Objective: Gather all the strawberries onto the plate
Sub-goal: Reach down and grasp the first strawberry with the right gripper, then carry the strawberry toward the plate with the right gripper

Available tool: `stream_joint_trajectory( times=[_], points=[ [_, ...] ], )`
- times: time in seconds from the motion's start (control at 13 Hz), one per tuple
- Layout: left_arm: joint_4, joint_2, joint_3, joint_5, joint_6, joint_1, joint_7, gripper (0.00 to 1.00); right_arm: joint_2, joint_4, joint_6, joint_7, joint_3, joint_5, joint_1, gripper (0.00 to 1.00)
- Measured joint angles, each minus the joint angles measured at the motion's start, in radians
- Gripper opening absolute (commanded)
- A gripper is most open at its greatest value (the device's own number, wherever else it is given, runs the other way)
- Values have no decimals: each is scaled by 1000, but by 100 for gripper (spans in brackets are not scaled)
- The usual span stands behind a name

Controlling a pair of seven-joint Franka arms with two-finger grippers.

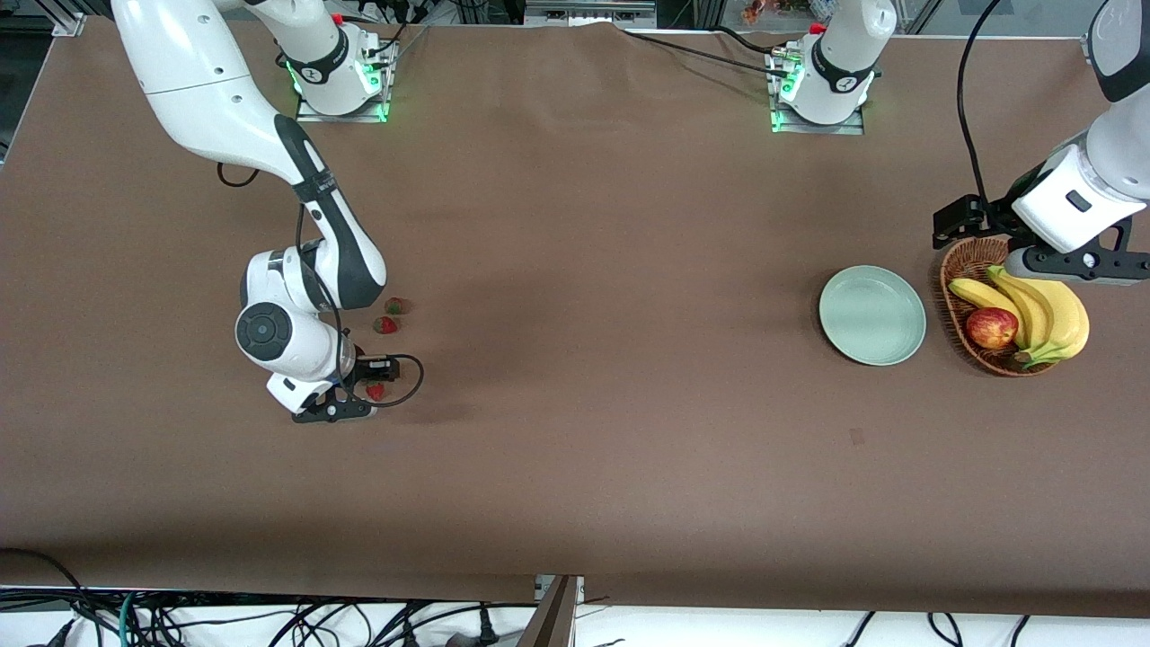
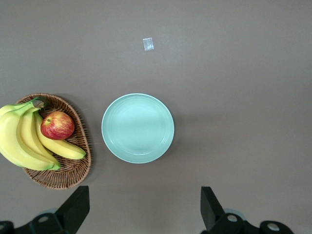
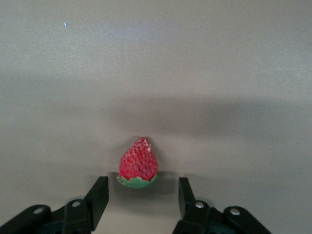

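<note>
strawberry [image 3: 139, 163] | on table, between right pincer [image 3: 141, 195] fingers | pincer spread

Front view high, facing arms; wrist views look down; plate [image 1: 871, 314] shared.

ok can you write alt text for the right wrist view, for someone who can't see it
A small red strawberry with a green leafy top lies on the brown tablecloth, just ahead of the right gripper, whose two black fingers are open and stand to either side of the berry's leafy end without touching it. Nothing else shows in this view.
</note>
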Motion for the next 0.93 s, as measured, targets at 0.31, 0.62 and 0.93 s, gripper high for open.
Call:
stream_joint_trajectory(
  times=[0.31,0.62,0.93],
  points=[
    [-1,1,0,0,1,0,-3,100,18,29,1,0,0,0,0,64],
    [-1,2,0,-1,5,0,-4,100,38,58,1,0,0,0,0,45],
    [-1,2,0,-17,6,0,-5,100,39,66,0,0,0,0,0,12]
  ],
)
